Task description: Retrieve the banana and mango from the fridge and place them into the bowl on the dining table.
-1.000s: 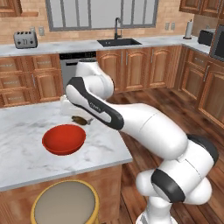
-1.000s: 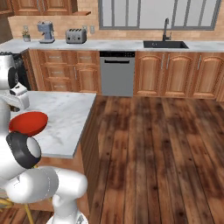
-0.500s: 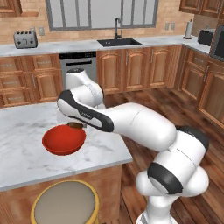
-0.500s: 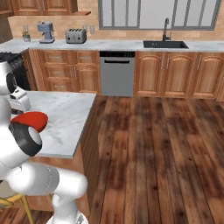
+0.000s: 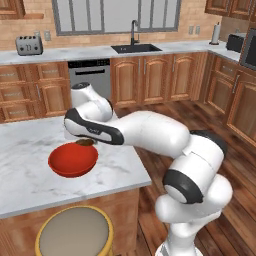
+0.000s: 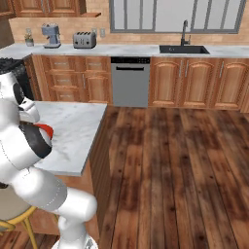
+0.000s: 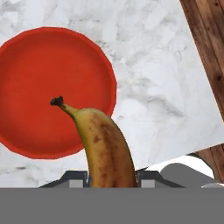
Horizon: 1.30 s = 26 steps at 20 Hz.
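Swinging left over the last second, my arm has carried my gripper from beside the far edge of the bowl to right above its rim. From the left base camera, the banana shows as a small dark-brown shape under my wrist, just over the bowl's far-right edge. The red bowl sits on the marble surface, a round stool below it. That shift matters: the fruit is now close to a drop point, where earlier it hung over bare marble.

From the right base camera, my white arm covers most of the bowl; a sliver of red peeks past it on the surface. Half a second ago more of the red was visible, so the arm has moved across it.

From the hand camera, the banana rises between my fingers, stem tip pointing over the bowl's inside. My gripper is partly closed and clamped on the fruit's lower end. The bowl is empty, with no mango in it. I judge a little more travel towards the centre would be wise before letting go, since the fruit's body hangs over the rim and could roll out.
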Motion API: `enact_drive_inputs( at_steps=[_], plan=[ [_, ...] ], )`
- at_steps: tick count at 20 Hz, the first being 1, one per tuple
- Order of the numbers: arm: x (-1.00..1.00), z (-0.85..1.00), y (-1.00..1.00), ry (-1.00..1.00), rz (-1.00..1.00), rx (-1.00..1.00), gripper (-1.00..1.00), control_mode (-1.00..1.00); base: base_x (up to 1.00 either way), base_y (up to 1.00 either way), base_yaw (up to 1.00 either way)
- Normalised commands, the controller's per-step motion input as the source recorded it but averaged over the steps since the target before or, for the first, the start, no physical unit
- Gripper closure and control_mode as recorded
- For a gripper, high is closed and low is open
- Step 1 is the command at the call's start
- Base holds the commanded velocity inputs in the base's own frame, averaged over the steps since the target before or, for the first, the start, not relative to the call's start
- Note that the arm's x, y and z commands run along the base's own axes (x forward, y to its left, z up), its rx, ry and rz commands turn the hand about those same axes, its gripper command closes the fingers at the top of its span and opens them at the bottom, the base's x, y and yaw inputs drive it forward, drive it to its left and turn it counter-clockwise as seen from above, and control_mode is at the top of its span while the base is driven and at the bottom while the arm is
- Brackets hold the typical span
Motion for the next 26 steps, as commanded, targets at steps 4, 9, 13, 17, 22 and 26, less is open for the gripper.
enact_drive_inputs(
  at_steps=[4, 9, 13, 17, 22, 26],
  plan=[
    [0.47, -0.31, 0.29, 0.03, -0.01, 0.00, 1.00, -1.00, 0.00, 0.00, 0.00],
    [0.26, -0.32, 0.37, 0.06, -0.02, 0.00, 1.00, -1.00, 0.00, 0.00, 0.00],
    [0.33, -0.32, 0.40, 0.05, -0.02, 0.00, 1.00, -1.00, 0.00, 0.00, 0.00],
    [0.32, -0.29, 0.33, 0.04, -0.03, 0.00, 1.00, -1.00, 0.00, 0.00, 0.00],
    [0.32, -0.19, 0.05, 0.03, -0.05, 0.00, 1.00, -1.00, 0.00, 0.00, 0.00],
    [0.38, -0.19, 0.00, 0.01, -0.05, 0.00, 1.00, -1.00, 0.00, 0.00, 0.00]
  ],
)
